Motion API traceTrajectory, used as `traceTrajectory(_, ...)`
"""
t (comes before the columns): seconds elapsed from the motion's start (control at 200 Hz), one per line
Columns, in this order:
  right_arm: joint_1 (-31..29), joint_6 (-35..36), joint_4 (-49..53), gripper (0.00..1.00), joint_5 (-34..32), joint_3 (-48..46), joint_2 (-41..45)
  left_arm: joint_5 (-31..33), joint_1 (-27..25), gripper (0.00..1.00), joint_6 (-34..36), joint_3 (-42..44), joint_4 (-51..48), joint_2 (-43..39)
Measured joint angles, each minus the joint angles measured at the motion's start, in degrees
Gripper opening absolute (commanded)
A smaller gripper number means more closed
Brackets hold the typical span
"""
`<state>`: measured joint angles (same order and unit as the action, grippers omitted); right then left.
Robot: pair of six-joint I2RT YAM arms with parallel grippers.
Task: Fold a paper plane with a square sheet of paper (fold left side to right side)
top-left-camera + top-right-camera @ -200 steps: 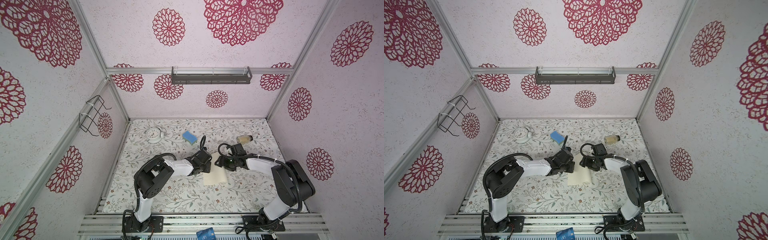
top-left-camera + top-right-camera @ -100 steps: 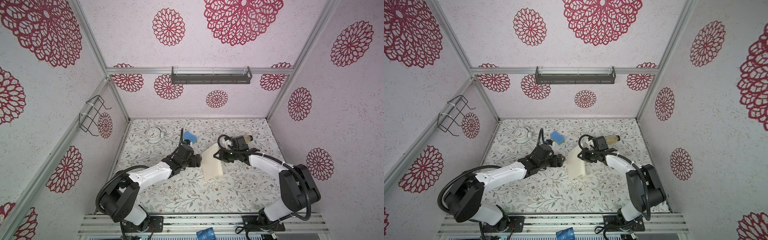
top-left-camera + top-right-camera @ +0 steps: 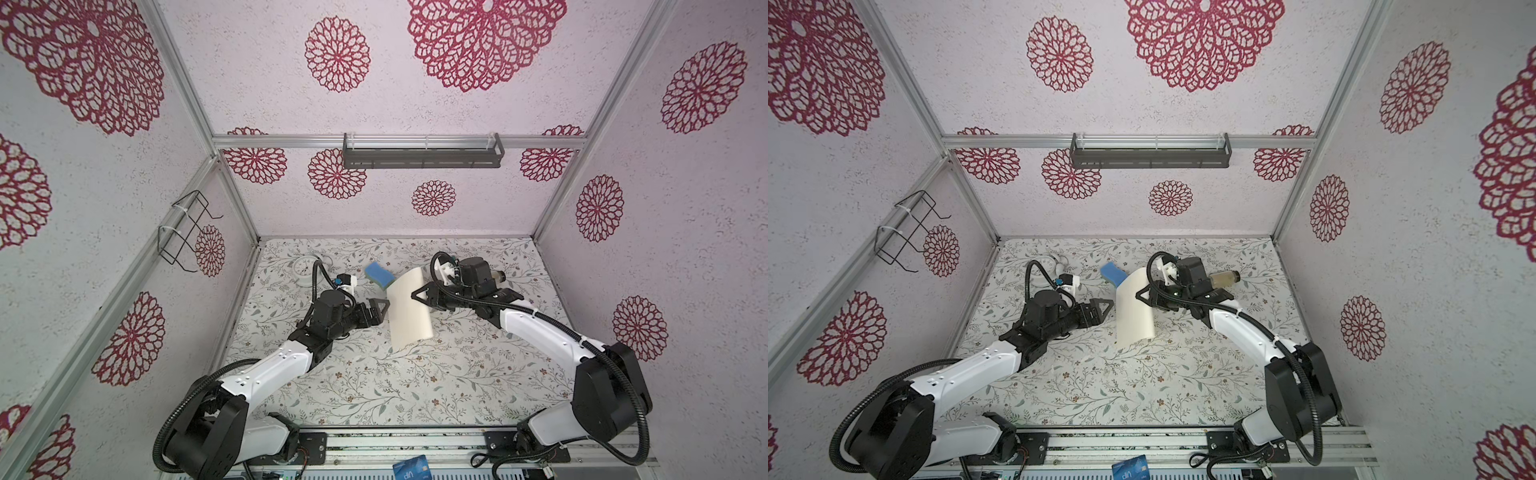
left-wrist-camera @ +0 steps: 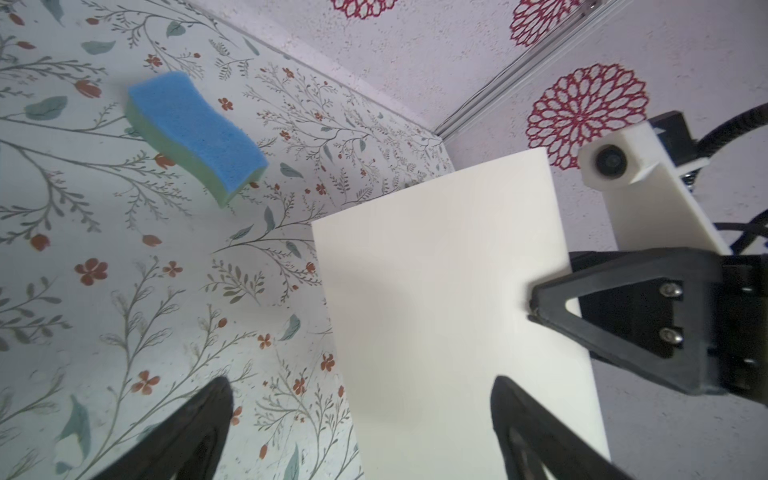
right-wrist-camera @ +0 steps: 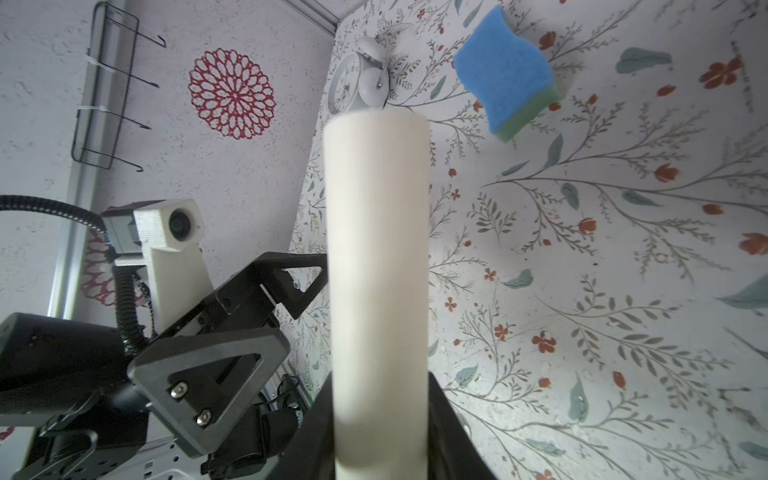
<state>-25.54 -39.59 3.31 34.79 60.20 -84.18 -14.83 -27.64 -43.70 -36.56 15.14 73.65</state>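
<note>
In both top views the thin, cream square sheet of paper (image 3: 409, 309) is arching loosely above the floral-patterned table (image 3: 374, 386), its far end overlapping the wavy blue foam sponge (image 3: 378, 274). Whether its near end is touching the table is not clear. The right fingers (image 3: 417, 296) are pinching its right side, while the left fingers (image 3: 376, 311) are hanging spread wide just beside its left side, holding nothing. From the left wrist, the sheet (image 4: 449, 311) is showing a smooth, uncreased face, with the right fingers (image 4: 544, 305) biting its far margin and the left fingers (image 4: 208, 419) gaping on either side of it. From the right wrist, the sheet (image 5: 378, 270) is appearing as a narrow rounded band running out from between the right fingers (image 5: 449, 436), with the left fingers (image 5: 166, 374) apart beside it. Being so light and floppy, it is likely to sag, slip and crease wherever it is pinched, so the edges and corners are looking like the safest places to take hold. A second ago it was already arching low over the table with the left fingers closed at its left edge and the right fingers wide; now the left has let go and the right is carrying it raised.
</note>
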Motion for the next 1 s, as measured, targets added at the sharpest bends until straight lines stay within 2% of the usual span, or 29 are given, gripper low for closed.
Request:
traceTrajectory(0.46, -0.46, -13.03, -15.52, 0.32, 3.28, -1.99, 4.76, -5.68, 0.22, 0.99, -4.09, 0.00, 12.20, 2.91)
traceTrajectory(0.6, -0.44, -13.66, -17.86, 0.32, 3.19, -3.91, 4.66, -8.76, 0.33, 0.97, -7.23, 0.48, 19.80, 3.78)
traceTrajectory(0.781, 0.02, -13.97, -19.63, 0.31, 3.21, -5.62, 2.19, -13.18, 0.37, 0.85, -11.37, 2.03, 27.74, 7.52)
traceTrajectory(1.001, 1.38, -13.94, -19.87, 0.31, 3.21, -6.97, 1.57, -14.21, 0.55, 0.92, -12.68, 3.74, 30.67, 8.02)
